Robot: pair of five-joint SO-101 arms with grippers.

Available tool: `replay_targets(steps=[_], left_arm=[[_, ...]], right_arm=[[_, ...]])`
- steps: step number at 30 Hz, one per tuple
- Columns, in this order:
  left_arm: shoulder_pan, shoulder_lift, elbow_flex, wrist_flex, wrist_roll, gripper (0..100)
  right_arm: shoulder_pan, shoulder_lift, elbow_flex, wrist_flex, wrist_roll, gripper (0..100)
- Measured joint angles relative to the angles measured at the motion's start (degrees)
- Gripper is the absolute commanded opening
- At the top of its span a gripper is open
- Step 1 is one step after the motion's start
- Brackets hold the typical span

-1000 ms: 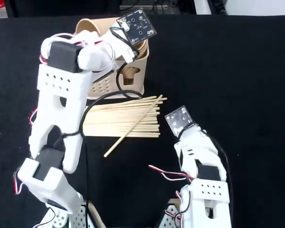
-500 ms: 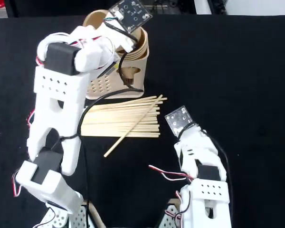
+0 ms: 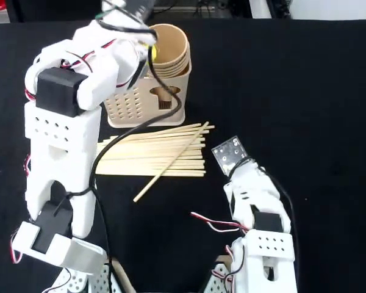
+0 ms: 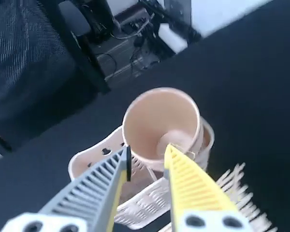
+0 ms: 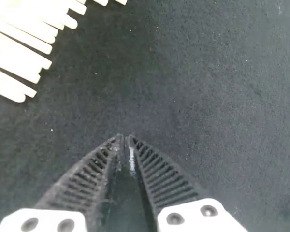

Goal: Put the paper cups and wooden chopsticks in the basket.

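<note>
basket point(image 3: 169, 104): I am seeing its side going under the left arm point(image 3: 55, 134) in the high view.
wooden chopsticks point(image 3: 161, 155): their ends nearest that arm are hiding behind it; in the right wrist view the frame edge is cutting them off.
paper cups point(image 3: 171, 46): I am failing to count the nested stack.
left gripper point(image 4: 146, 153): the high view's top edge is cropping it.

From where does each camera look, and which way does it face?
High view: fixed above the table, facing down; left arm, right arm, basket, paper cups, chopsticks.
Left wrist view: on the left wrist, facing down into the cups; open left gripper.
Right wrist view: on the right wrist, facing the table; shut right gripper.
Shared: chopsticks, in high and right wrist views.
</note>
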Motion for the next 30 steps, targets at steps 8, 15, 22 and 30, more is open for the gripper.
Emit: replay_targets(steps=[8, 15, 22, 30], left_arm=[[-2.2, 0.0, 0.0, 3.16, 13.45, 13], [-13.27, -0.44, 3.08, 13.1, 13.8, 13], [-28.66, -0.62, 23.3, 13.63, 9.93, 13], [-38.68, -0.62, 49.49, 9.32, 1.23, 13]], right_arm=[[0.0, 0.0, 0.0, 0.0, 0.0, 1.2], [0.0, 0.0, 0.0, 0.0, 0.0, 1.2], [0.0, 0.0, 0.0, -0.26, 0.0, 1.2], [0.0, 0.0, 0.0, -2.02, 0.0, 1.2]])
